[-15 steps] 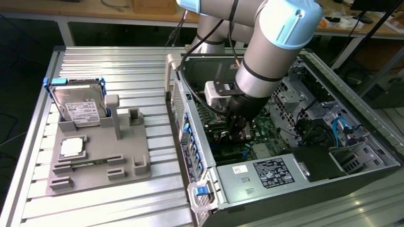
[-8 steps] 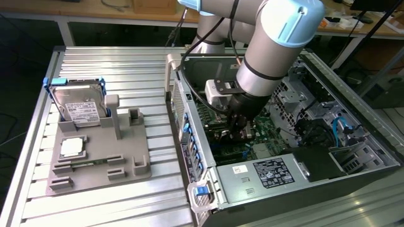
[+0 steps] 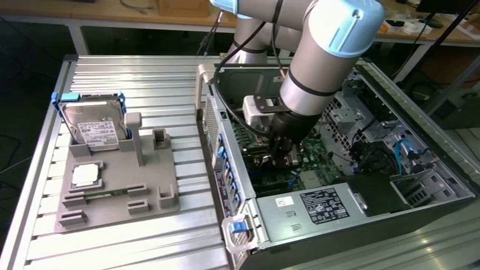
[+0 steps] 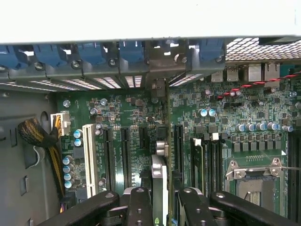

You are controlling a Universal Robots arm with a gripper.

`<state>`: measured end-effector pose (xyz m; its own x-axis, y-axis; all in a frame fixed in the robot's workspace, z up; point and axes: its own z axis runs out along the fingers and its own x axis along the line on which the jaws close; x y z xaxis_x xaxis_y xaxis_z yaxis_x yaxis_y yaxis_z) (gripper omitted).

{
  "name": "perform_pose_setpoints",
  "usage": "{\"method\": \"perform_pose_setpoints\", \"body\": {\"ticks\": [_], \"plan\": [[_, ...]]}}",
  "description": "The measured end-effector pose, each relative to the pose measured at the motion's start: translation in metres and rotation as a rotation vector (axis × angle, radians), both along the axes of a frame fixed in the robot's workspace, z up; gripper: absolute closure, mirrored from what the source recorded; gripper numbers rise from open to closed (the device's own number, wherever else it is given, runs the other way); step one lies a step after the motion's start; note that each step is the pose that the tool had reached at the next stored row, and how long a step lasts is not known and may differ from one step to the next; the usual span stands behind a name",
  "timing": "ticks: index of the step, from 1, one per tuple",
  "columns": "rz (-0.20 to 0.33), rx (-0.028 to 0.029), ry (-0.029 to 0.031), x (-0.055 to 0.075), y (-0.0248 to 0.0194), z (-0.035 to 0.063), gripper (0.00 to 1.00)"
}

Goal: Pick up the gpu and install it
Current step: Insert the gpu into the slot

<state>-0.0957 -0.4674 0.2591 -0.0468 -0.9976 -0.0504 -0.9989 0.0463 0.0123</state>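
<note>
Install step. Gripper (image 4: 160, 209) clamped on gpu (image 4: 159, 176), edge-on over motherboard (image 4: 117, 122). Seating prob. needs square alignment, straight push.

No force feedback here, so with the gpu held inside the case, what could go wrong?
The gpu, edge-on in the gripper, hangs beside a black slot; if off line, pressing could jam its edge connector. Its far end sits close to the blue clips and might catch there.
</note>
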Motion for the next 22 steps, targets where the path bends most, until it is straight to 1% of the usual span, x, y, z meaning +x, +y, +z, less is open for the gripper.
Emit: {"method": "perform_pose_setpoints", "body": {"ticks": [4, 7, 9, 15, 16, 17, 20, 22], "plan": [[0.000, 0.0001, -0.0001, 0.000, 0.0000, -0.0016, 0.73], [0.000, -0.0006, 0.0004, -0.001, -0.0001, -0.0045, 0.73], [0.000, 0.0005, 0.0000, -0.001, 0.0000, -0.0065, 0.73], [0.000, 0.0010, 0.0000, -0.001, 0.0000, -0.0085, 0.73], [0.000, 0.0024, -0.0010, 0.000, 0.0001, -0.0010, 0.73], [0.000, 0.0018, -0.0004, 0.000, 0.0000, 0.0023, 0.73], [0.003, 0.0013, -0.0001, 0.000, 0.0000, 0.0025, 0.73], [-0.002, 0.0019, -0.0001, 0.004, -0.0002, 0.0023, 0.73]]}}
